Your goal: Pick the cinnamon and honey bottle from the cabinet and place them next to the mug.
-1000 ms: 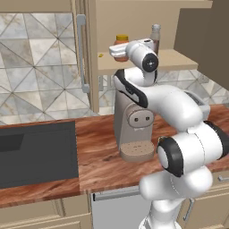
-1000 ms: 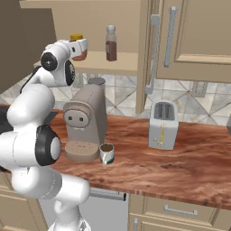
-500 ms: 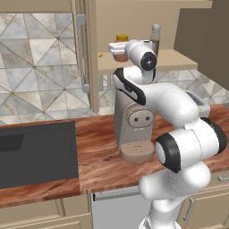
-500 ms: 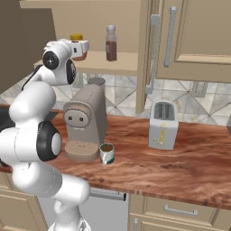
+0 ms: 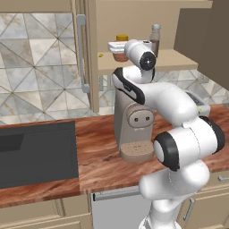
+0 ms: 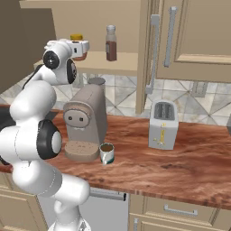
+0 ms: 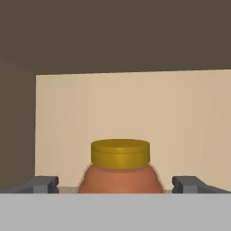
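Observation:
The honey bottle (image 7: 121,177), a squat orange jar with a yellow lid, stands on the cabinet shelf (image 5: 179,61). My gripper (image 7: 118,184) is open, one finger on each side of the jar and neither touching it. From the base the white hand (image 5: 117,47) partly covers the honey bottle (image 5: 121,39) at the shelf's left end. The cinnamon (image 5: 154,38), a slim brown shaker, stands further right on the shelf (image 6: 124,64), as does the cinnamon (image 6: 111,43) in the right base view beside the gripper (image 6: 81,47). The white mug (image 6: 107,153) sits on the counter by the coffee machine.
A beige coffee machine (image 6: 85,122) stands on the wooden counter under the shelf, and a toaster (image 6: 162,124) to its right. The open cabinet door with its grey handle (image 6: 153,54) hangs right of the shelf. A dark sink (image 5: 36,152) lies at the counter's left.
The hand has edged slightly closer to the honey bottle on the shelf. Its jaws have stayed open and nothing else has moved.

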You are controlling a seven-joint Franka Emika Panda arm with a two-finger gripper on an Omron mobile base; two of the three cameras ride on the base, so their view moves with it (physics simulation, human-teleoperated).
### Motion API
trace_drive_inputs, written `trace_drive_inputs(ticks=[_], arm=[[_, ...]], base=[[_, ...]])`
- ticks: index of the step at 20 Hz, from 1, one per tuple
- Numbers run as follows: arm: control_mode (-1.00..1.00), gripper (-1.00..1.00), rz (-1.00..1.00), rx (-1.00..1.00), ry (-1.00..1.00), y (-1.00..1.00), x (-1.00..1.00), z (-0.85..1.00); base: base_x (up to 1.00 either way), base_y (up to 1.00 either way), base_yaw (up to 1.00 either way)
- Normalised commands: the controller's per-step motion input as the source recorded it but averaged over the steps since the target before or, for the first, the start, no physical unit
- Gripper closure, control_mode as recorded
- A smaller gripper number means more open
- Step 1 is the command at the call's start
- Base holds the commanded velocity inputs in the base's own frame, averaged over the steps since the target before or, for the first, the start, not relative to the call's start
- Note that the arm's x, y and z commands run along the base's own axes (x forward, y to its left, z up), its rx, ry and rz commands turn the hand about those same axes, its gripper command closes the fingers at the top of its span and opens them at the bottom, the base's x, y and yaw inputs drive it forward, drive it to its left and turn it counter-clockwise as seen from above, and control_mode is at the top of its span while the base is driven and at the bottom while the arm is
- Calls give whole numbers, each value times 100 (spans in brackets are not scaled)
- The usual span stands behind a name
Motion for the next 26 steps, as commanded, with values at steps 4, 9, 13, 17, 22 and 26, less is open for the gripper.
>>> trace_drive_inputs(ticks=[4, 9, 13, 17, 22, 26], arm=[[-100, -100, 0, 0, 0, 0, 15, 0], [-100, -100, 0, 0, 0, 0, 5, 0], [-100, -100, 0, 0, 0, 0, 16, 0], [-100, -100, 0, 0, 0, 0, 8, 0], [-100, -100, 0, 0, 0, 0, 8, 0], [-100, -100, 0, 0, 0, 0, 3, 0]], base=[[0, 0, 0], [0, 0, 0], [0, 0, 0], [0, 0, 0], [0, 0, 0], [0, 0, 0]])
